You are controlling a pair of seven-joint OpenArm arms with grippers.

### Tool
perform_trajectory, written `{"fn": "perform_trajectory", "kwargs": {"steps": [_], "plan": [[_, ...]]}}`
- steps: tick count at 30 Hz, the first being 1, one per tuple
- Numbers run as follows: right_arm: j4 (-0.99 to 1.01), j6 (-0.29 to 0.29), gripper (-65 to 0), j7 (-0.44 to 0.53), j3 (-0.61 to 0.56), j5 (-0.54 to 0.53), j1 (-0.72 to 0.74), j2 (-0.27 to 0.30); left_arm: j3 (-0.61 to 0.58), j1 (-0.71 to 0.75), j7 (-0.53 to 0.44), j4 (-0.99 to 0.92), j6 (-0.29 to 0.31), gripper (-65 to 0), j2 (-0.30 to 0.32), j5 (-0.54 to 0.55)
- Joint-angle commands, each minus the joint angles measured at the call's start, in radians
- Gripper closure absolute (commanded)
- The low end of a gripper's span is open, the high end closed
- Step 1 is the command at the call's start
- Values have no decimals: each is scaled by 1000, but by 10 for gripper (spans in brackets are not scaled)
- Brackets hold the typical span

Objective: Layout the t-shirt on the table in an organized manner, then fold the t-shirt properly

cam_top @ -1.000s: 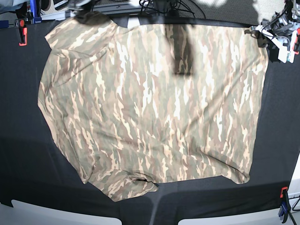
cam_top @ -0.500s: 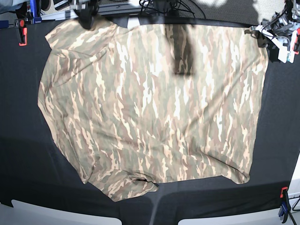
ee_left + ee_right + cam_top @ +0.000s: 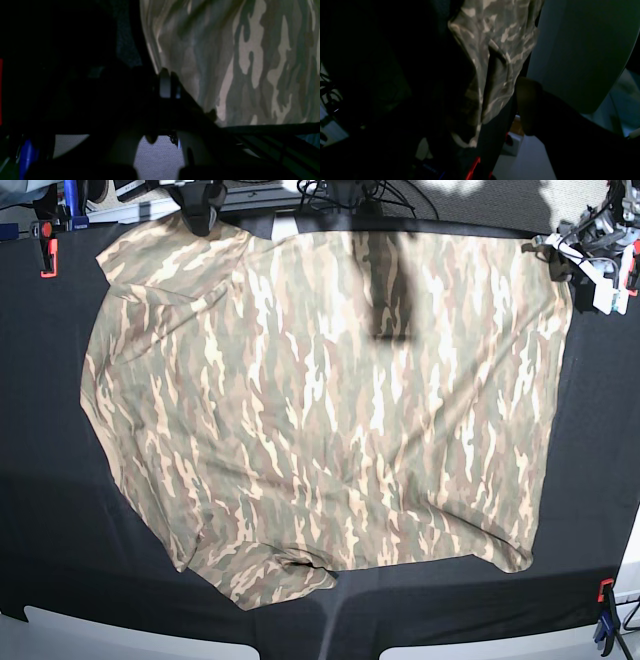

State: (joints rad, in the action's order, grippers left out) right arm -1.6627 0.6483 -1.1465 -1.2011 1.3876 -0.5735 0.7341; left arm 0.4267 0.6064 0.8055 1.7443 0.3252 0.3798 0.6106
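The t-shirt lies spread out flat over the middle of the table, its camouflage cloth reaching from the far edge nearly to the near one, with one sleeve bunched at the near left and the other at the far left. My right gripper hangs at the far left, just above that far sleeve, with its fingers standing wide apart and nothing between them; in the right wrist view the sleeve's folded edge shows past one dark finger. My left gripper sits at the shirt's far right corner with its fingers closed together; whether any cloth is pinched there I cannot tell. A red clamp bites the table's far left edge.
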Motion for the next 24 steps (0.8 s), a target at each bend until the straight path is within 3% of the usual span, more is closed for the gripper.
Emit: {"fn": "perform_trajectory", "kwargs": {"steps": [1,8,11,14,24], "plan": [[-13,18,-407,-3,-2,24,-8,11,6,3,-13,12,5,0,14,12],[-13,18,-407,-35,-2,27,-8,10,6,3,-13,12,5,0,14,12],[-13,18,-407,-137,-2,96,-9,5,6,3,-13,12,5,0,14,12],[-14,18,-407,-247,-2,96,-8,6,6,3,-13,12,5,0,14,12],[-14,18,-407,-212,-2,96,-8,5,6,3,-13,12,5,0,14,12]]}}
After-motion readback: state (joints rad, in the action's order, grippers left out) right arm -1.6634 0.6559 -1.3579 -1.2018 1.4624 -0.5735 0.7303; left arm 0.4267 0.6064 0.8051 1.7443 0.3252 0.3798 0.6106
